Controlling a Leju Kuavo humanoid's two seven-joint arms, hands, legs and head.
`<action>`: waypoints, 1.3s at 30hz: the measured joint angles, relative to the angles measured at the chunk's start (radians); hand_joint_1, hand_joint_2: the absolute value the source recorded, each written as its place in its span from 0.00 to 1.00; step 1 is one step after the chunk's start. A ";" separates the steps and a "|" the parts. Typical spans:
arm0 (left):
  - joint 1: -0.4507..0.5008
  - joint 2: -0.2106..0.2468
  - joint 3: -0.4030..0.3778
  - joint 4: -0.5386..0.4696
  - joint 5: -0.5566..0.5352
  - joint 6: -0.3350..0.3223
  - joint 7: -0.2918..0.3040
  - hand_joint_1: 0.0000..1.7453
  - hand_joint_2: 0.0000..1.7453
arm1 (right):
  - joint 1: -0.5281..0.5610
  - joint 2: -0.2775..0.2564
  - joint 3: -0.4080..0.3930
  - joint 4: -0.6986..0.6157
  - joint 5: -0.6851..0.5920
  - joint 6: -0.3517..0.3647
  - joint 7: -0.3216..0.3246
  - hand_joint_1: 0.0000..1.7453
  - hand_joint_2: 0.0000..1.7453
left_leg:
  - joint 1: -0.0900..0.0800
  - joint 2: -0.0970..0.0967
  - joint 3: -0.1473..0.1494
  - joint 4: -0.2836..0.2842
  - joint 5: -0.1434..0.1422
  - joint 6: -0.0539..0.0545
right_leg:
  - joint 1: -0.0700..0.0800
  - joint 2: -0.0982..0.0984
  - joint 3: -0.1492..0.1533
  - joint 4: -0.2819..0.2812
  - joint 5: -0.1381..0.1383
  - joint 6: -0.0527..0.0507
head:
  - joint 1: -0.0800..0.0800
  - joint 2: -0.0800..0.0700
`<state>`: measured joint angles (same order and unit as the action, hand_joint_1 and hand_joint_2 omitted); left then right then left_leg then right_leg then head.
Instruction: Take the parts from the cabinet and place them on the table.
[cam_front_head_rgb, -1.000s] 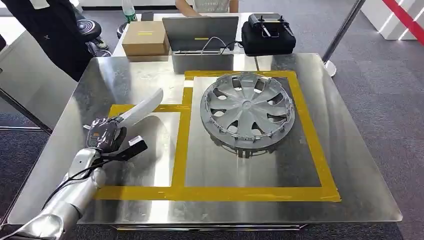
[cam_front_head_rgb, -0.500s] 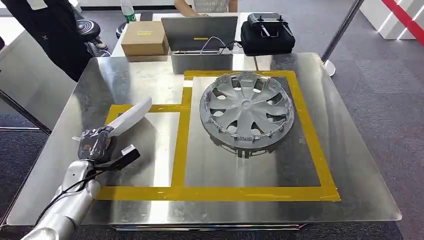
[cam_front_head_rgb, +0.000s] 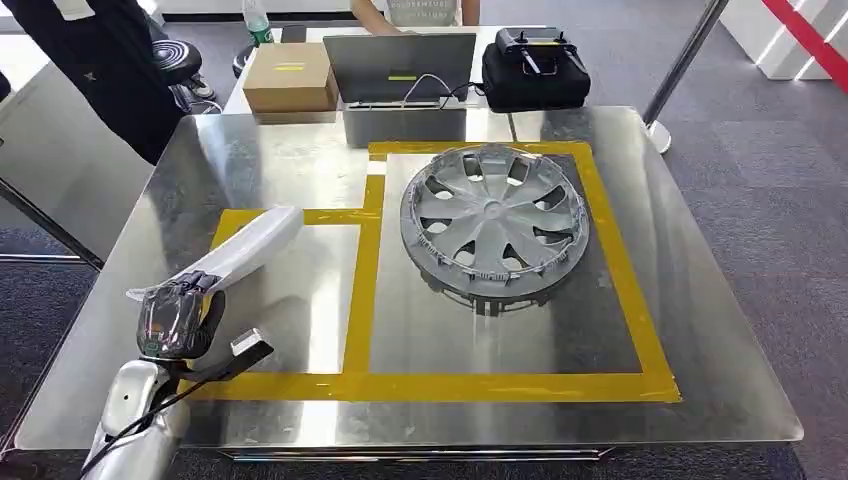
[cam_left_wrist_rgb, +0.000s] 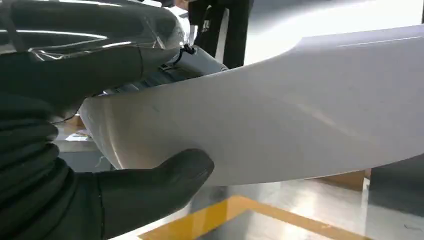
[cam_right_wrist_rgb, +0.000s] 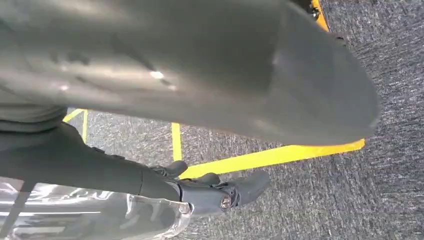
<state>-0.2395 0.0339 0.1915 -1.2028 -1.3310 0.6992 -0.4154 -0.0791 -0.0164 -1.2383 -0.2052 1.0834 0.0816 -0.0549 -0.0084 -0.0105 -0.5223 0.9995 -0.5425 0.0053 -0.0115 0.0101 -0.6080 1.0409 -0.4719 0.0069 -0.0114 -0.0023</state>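
At the far left of the head view, a person in dark clothing (cam_front_head_rgb: 95, 70) is seen standing beside the bench (cam_front_head_rgb: 700, 330), whose shiny metal top is marked with yellow tape (cam_front_head_rgb: 362, 290) into a smaller left box and a larger right box. Near the front left corner, the left robot hand (cam_front_head_rgb: 175, 318) is seen closed around the lower end of a long white curved panel (cam_front_head_rgb: 240, 250). The panel is held tilted, its upper end reaching over the far edge of the left taped box. In the left wrist view the left robot hand (cam_left_wrist_rgb: 75, 130) is shown gripping the white panel (cam_left_wrist_rgb: 280, 115), with the thumb (cam_left_wrist_rgb: 165, 177) pressed on one face and the fingers (cam_left_wrist_rgb: 90, 40) wrapped over the other; whether the panel touches the bench cannot be told.

Beyond the far edge of the bench, a cardboard box (cam_front_head_rgb: 290, 76) is set beside an open laptop (cam_front_head_rgb: 400, 68), and a black case (cam_front_head_rgb: 535, 68) lies to the right of the laptop. Inside the right taped box, a grey wheel cover (cam_front_head_rgb: 494, 222) is laid flat on the bench, well apart from the panel.

In the right wrist view the right robot hand (cam_right_wrist_rgb: 210, 192) is seen above grey carpet (cam_right_wrist_rgb: 350, 200) with yellow floor lines (cam_right_wrist_rgb: 270, 156); its fingers are slightly curled and nothing is seen in them, but whether it is open or closed cannot be told.
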 joint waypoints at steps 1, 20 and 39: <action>0.003 -0.004 0.003 -0.009 0.000 0.000 0.000 1.00 1.00 | 0.000 0.000 0.000 0.000 0.000 0.000 0.000 0.00 0.00 | 0.000 0.000 0.000 0.000 0.000 0.000 | 0.000 0.000 0.000 0.000 0.000 0.000 | 0.000 0.000; 0.166 -0.028 0.026 -0.182 0.056 0.000 -0.059 1.00 1.00 | 0.004 0.000 -0.010 0.000 -0.013 -0.002 -0.006 0.00 0.00 | 0.000 0.000 0.001 0.000 -0.002 0.000 | 0.000 0.000 0.001 0.000 -0.001 0.001 | 0.000 0.000; 0.132 0.028 -0.105 -0.125 0.059 0.000 0.057 0.00 1.00 | -0.002 0.000 -0.009 0.000 -0.002 0.002 -0.008 0.00 0.00 | 0.000 0.000 0.002 0.000 -0.002 0.000 | 0.000 0.000 0.002 0.000 -0.001 0.001 | 0.000 0.000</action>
<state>-0.1074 0.0618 0.0862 -1.3279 -1.2718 0.6992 -0.3586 -0.0808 -0.0164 -1.2474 -0.2052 1.0815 0.0835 -0.0633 -0.0084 -0.0104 -0.5207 0.9992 -0.5444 0.0054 -0.0116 0.0103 -0.6059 1.0408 -0.4728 0.0078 -0.0114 -0.0023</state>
